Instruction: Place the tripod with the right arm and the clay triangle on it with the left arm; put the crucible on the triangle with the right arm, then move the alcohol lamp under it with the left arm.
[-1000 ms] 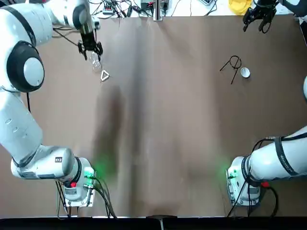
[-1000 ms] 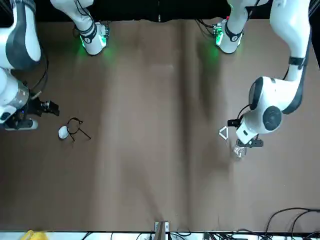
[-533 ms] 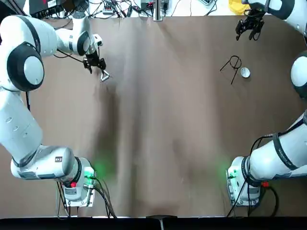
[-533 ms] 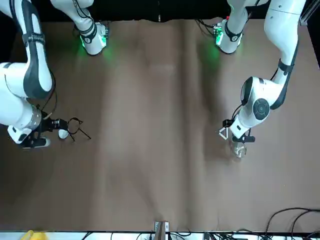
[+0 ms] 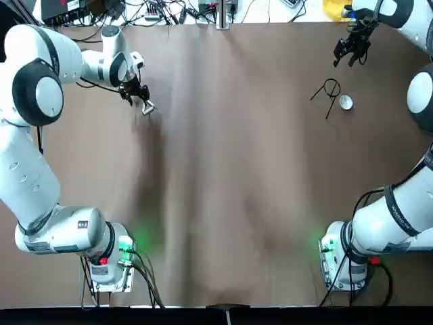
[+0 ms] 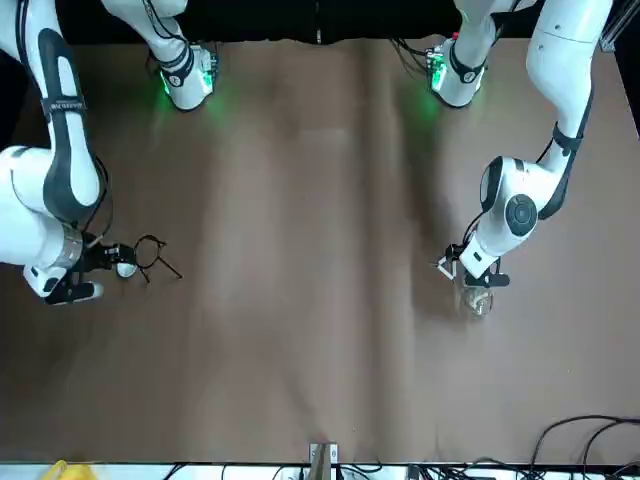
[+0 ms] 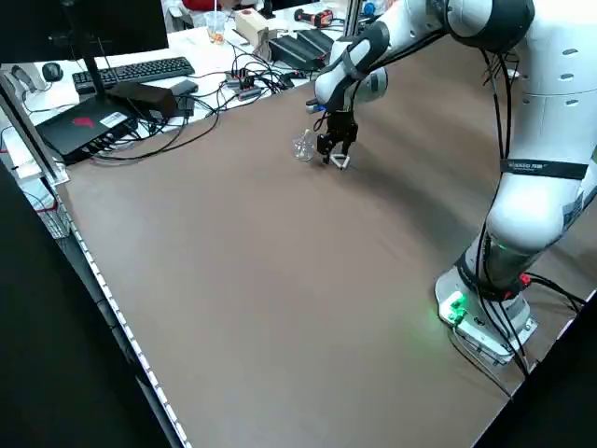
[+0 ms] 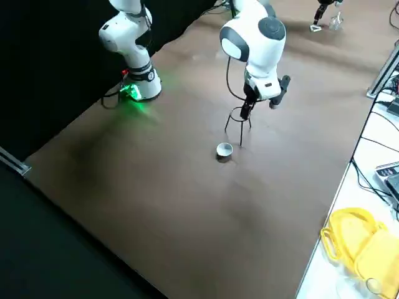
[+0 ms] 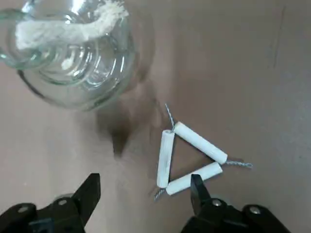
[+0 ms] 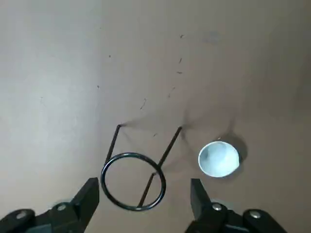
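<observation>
The black wire tripod point(image 5: 329, 91) stands on its legs at the far right of the table, with the small white crucible point(image 5: 346, 102) beside it. My right gripper point(image 10: 143, 194) hangs open over the tripod point(image 10: 133, 187); its ring shows between the fingers and the crucible point(image 10: 218, 158) lies off to one side. At the far left, the white clay triangle point(image 9: 187, 155) lies flat next to the clear glass alcohol lamp point(image 9: 73, 53). My left gripper point(image 9: 143, 194) is open just above the triangle point(image 5: 147, 107), one corner of which lies between the fingers. In the top view the left wrist hides the lamp.
Cables and electronics line the far table edge point(image 5: 216, 10), with a yellow object point(image 5: 338, 8) at its right end. A keyboard point(image 7: 140, 70) and more gear sit beyond the far edge. Both arm bases point(image 5: 111, 261) stand at the near edge.
My left gripper came down to the clay triangle. My right gripper came down toward the tripod. No object has moved.
</observation>
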